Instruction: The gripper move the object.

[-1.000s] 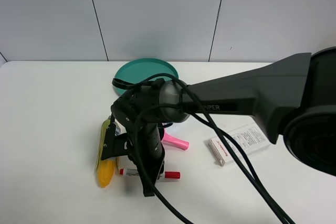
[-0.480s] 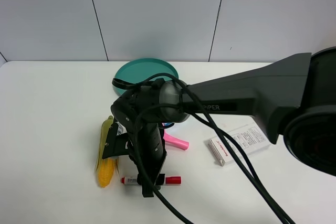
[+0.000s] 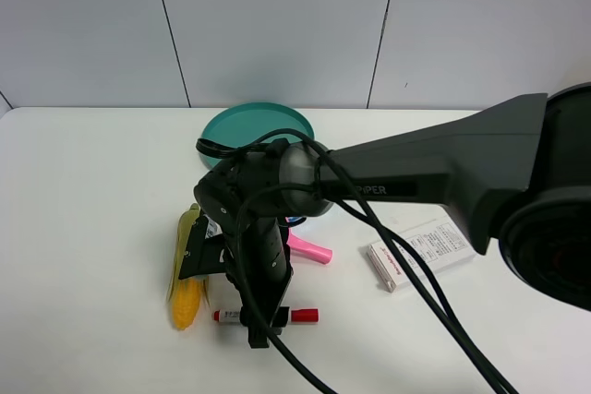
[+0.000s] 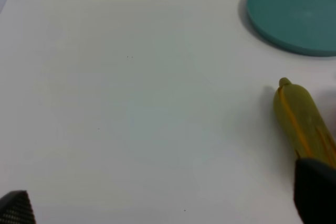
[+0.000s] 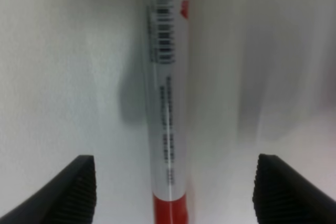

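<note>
The object is a slim white marker pen with red ends (image 3: 306, 316), lying flat on the white table near its front edge. In the right wrist view its barrel with a barcode (image 5: 167, 103) runs between my two dark fingertips (image 5: 73, 190) with a gap on each side. My right gripper (image 3: 261, 320) reaches across and stands over the pen's middle, open and astride it. My left gripper (image 4: 165, 208) shows only as dark tips at the lower corners of the left wrist view, spread wide with nothing between them.
A yellow corn cob (image 3: 186, 276) lies just left of the pen and shows in the left wrist view (image 4: 304, 124). A teal plate (image 3: 263, 125) sits at the back. A pink item (image 3: 312, 249) and a white box (image 3: 420, 251) lie to the right.
The pen has shifted a little toward the table's front edge. The other things have stayed in place.
</note>
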